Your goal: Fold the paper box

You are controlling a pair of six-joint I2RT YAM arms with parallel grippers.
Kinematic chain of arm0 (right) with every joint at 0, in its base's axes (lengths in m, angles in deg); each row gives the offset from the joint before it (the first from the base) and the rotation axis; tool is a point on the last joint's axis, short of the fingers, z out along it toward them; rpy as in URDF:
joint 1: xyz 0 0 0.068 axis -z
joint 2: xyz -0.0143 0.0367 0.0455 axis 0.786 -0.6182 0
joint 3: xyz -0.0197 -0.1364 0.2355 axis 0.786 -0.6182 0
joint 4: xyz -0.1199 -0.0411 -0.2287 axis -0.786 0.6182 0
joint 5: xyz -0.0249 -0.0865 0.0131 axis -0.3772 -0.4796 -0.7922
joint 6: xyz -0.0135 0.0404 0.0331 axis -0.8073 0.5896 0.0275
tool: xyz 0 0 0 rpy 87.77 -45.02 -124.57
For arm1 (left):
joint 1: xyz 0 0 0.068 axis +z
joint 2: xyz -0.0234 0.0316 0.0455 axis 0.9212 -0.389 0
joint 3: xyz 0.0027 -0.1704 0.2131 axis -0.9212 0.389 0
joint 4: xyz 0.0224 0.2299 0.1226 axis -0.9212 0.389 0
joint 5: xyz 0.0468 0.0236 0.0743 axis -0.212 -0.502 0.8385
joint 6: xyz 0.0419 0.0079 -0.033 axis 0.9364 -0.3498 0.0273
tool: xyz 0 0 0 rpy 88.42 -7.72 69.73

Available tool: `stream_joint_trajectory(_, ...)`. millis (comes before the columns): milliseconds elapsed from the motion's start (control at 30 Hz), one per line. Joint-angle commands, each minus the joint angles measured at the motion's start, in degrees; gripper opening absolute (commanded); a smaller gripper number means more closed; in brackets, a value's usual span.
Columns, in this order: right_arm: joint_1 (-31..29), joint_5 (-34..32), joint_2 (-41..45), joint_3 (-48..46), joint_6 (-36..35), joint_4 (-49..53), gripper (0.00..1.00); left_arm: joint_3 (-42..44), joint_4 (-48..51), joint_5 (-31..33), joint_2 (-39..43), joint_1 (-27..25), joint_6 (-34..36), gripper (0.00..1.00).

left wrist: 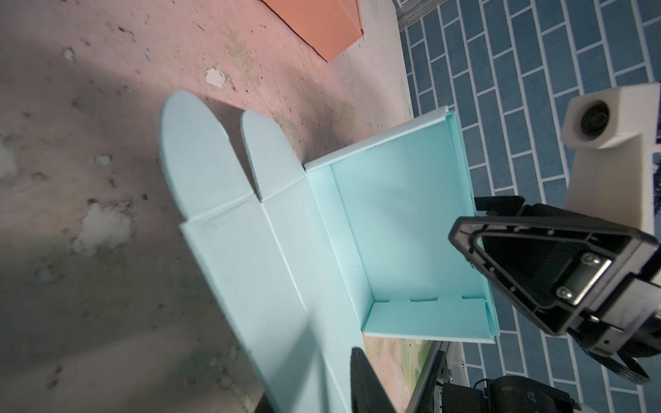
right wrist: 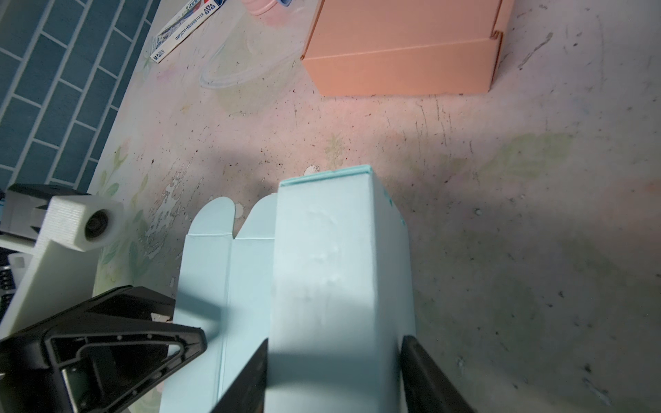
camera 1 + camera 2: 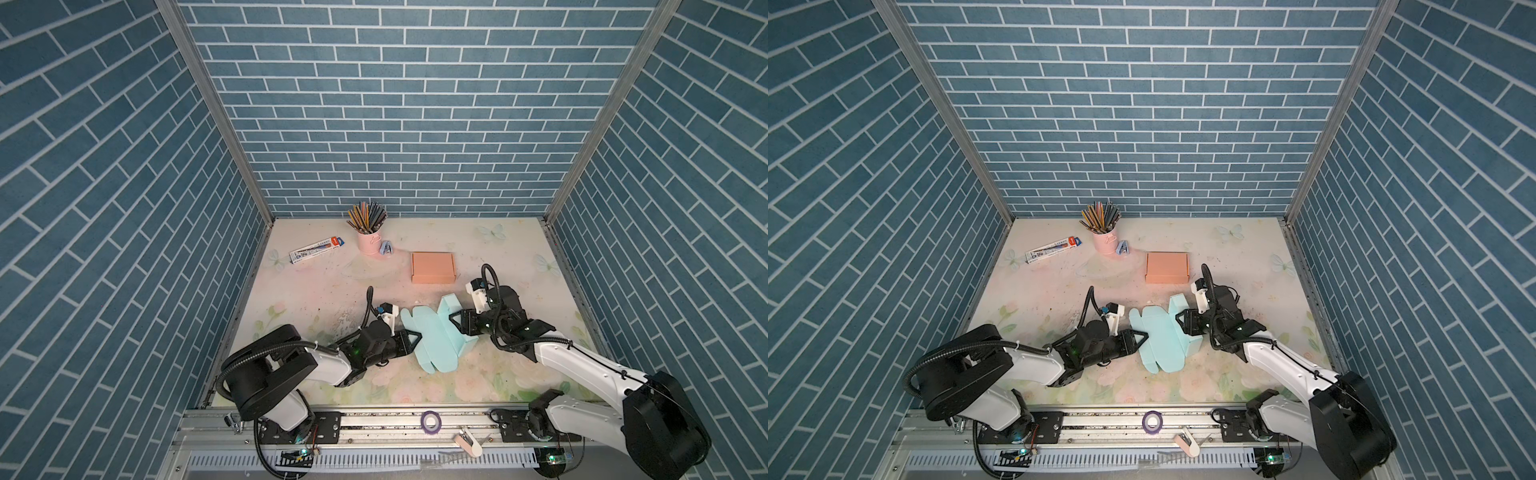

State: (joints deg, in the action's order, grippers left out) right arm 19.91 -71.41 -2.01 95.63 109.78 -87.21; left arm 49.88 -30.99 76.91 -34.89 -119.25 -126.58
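The blue box (image 3: 432,336) lies on the table (image 3: 316,291), on the arms' side of the orange box (image 3: 433,268). My right end effector (image 2: 334,343) clamps its raised tray (image 1: 404,221). My left end effector (image 3: 417,337) meets the flat lid (image 1: 250,268), though I can't tell whether it grips. I'd steady the tray and fold along the crease.

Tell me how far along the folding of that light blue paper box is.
Roughly halfway, I'd judge. Done: the tray of the paper box has its walls standing. In hand: the right gripper clasps the tray across its sides, and the left gripper tip sits at the edge of the lid panel; its grip is unclear. Left: the lid panel and its rounded flaps lie flat on the table, not yet folded over and tucked.
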Motion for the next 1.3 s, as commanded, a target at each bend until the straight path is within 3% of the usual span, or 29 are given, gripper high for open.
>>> stream_joint_trajectory(0,0.0,0.2,1.6,-0.6,0.9,1.3,0.56,-0.7,-0.3,0.4,0.8,-0.3,-0.2,0.21)
stream_joint_trajectory(200,0.0,0.9,4.6,-1.0,-0.6,1.8,0.61,0.2,-1.0,1.0,1.0,-0.3,-0.8,0.13)
stream_joint_trajectory(467,0.0,2.0,17.5,-4.8,-3.4,-0.6,0.8,-0.8,8.1,2.3,6.4,0.5,0.8,0.08)
stream_joint_trajectory(600,0.0,-0.2,22.4,-6.3,-5.1,0.6,0.83,-3.8,21.2,2.1,14.1,1.3,6.7,0.07)
stream_joint_trajectory(767,0.0,2.1,29.5,-10.4,-5.1,-4.8,0.83,-14.0,49.5,2.6,25.3,2.3,21.0,0.06)
stream_joint_trajectory(933,0.0,5.6,35.6,-15.2,-6.0,-16.0,0.83,-26.3,69.2,-1.1,25.9,4.0,33.7,0.08)
stream_joint_trajectory(1100,-0.1,9.8,31.4,-15.7,-9.9,-29.0,0.83,-36.3,83.5,0.8,23.1,4.2,42.2,0.07)
stream_joint_trajectory(1267,-0.2,16.5,19.5,-14.5,-14.8,-42.7,0.83,-46.3,95.5,0.5,18.4,4.6,50.7,0.07)
